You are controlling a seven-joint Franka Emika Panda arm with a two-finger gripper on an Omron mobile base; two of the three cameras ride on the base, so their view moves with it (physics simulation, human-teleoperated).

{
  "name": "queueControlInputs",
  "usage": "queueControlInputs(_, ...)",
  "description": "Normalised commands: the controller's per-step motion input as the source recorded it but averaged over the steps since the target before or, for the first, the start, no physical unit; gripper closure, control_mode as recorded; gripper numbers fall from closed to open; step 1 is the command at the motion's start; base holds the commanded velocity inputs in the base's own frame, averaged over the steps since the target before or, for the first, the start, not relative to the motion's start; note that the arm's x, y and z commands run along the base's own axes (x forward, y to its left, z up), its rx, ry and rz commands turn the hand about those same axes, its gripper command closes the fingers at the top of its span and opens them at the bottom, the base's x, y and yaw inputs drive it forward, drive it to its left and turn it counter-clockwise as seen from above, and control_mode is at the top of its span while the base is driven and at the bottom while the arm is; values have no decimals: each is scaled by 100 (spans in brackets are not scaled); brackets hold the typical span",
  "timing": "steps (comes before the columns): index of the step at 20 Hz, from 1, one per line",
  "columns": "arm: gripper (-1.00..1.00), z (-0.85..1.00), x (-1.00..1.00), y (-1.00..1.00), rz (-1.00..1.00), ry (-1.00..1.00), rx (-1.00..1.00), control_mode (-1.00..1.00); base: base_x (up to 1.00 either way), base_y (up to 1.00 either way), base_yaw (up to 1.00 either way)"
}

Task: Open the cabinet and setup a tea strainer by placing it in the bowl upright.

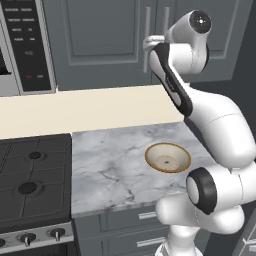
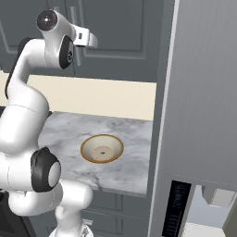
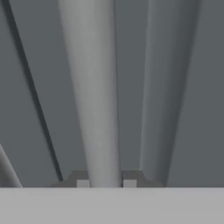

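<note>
The gripper (image 3: 105, 183) is clamped on the cabinet (image 1: 100, 40) door's handle (image 3: 94, 96), whose bar runs between the jaws from six to twelve o'clock.

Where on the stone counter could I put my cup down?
Bare marble lies between the stove and the bowl, and behind the bowl up to the cream wall. Near the front right corner it is crowded by the robot's arm.

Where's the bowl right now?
The bowl sits on the marble counter a little right of its middle, right of the stove, below the closed cabinet beside the arm's base.
</note>
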Motion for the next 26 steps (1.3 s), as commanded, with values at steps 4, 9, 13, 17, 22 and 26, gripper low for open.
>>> queueControlInputs(4,100,8,-7,-2,0,0,-1,-100,0,0,0)
queueControlInputs(9,100,27,-77,-32,0,0,0,-100,0,0,0)
queueControlInputs(13,100,22,-100,-50,0,0,0,-100,0,0,0)
queueControlInputs(17,100,18,-100,-55,0,0,0,-100,0,0,0)
queueControlInputs(22,100,15,-100,-65,0,0,1,-100,0,0,0)
queueControlInputs(26,100,6,-92,-59,-1,0,1,-100,0,0,0)
